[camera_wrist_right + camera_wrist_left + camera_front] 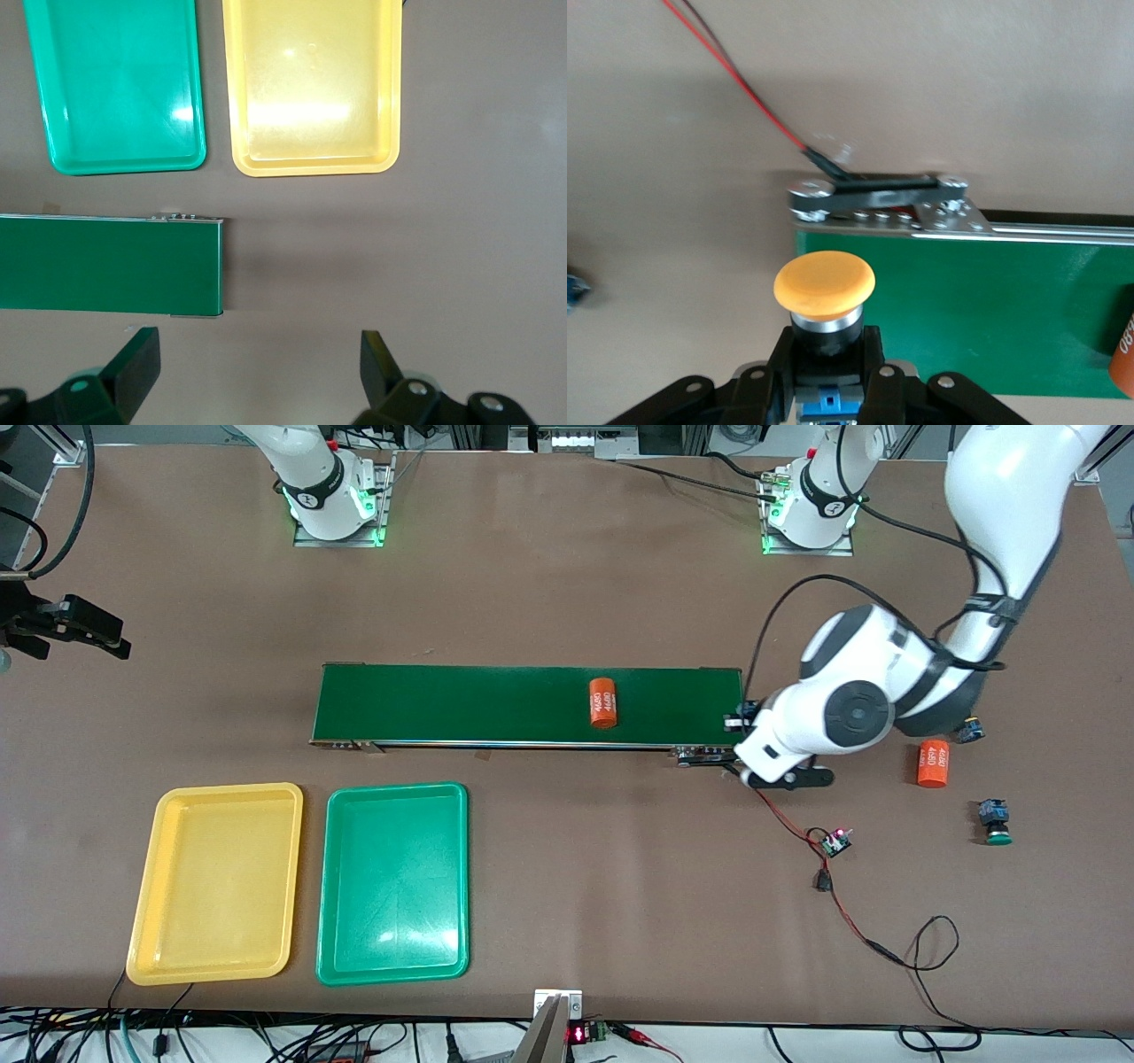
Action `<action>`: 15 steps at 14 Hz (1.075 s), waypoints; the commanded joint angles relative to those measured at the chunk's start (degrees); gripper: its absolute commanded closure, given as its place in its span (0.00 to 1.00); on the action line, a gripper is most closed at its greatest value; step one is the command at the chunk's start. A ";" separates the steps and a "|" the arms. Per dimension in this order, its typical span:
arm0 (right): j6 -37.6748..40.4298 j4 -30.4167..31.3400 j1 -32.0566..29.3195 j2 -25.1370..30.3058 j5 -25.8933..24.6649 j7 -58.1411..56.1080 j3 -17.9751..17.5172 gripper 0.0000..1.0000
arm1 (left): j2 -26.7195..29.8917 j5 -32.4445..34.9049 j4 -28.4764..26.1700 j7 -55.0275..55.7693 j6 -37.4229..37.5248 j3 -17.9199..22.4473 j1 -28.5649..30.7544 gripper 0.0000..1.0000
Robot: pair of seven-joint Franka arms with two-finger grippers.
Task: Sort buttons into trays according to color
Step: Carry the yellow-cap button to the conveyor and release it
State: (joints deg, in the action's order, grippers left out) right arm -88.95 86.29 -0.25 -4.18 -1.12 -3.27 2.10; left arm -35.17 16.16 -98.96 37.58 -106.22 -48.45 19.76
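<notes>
My left gripper is shut on the black-and-blue body of a yellow-orange capped button, cap pointing away from the hand. It hangs over the conveyor belt's end toward the left arm. A green-capped button lies on the table toward the left arm's end. Another button peeks out from under the left arm. The yellow tray and the green tray lie side by side, both bare, nearer the front camera than the belt. My right gripper waits open and holds nothing, up in the air off the belt's other end.
One orange cylinder lies on the dark green belt, and another lies on the table beside the left arm. A tiny circuit board on red wires lies nearer the front camera than the left gripper.
</notes>
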 commanded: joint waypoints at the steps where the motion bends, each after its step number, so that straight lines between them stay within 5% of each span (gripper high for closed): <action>1: -0.17 0.20 -0.54 0.14 0.07 0.37 0.01 0.00 | 0.28 -0.78 -6.92 2.58 -8.53 -0.59 -0.42 0.79; 4: -0.44 0.20 -0.37 -0.39 0.07 0.46 -0.07 0.00 | 0.28 -0.69 -10.37 2.50 -12.34 -0.59 -0.51 0.70; 6: -0.44 0.11 -0.45 -0.57 0.15 0.37 -0.07 0.00 | 0.28 -0.78 -10.55 2.58 -12.26 -0.59 -0.68 0.00; 10: 0.26 -1.30 -0.46 -0.48 0.07 -0.16 0.01 0.00 | 1.86 -0.78 -9.15 2.67 -10.24 -2.61 0.54 0.00; 15: 2.28 -1.30 0.33 -0.04 0.42 -0.16 -0.60 0.00 | 3.18 -0.69 1.91 1.53 4.86 -5.69 6.16 0.00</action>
State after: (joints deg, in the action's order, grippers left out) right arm -87.90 85.41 -0.21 -4.66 -1.07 -3.27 1.82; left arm -32.75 16.15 -100.69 39.99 -106.75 -53.12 22.90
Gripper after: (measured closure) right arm 0.000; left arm 0.000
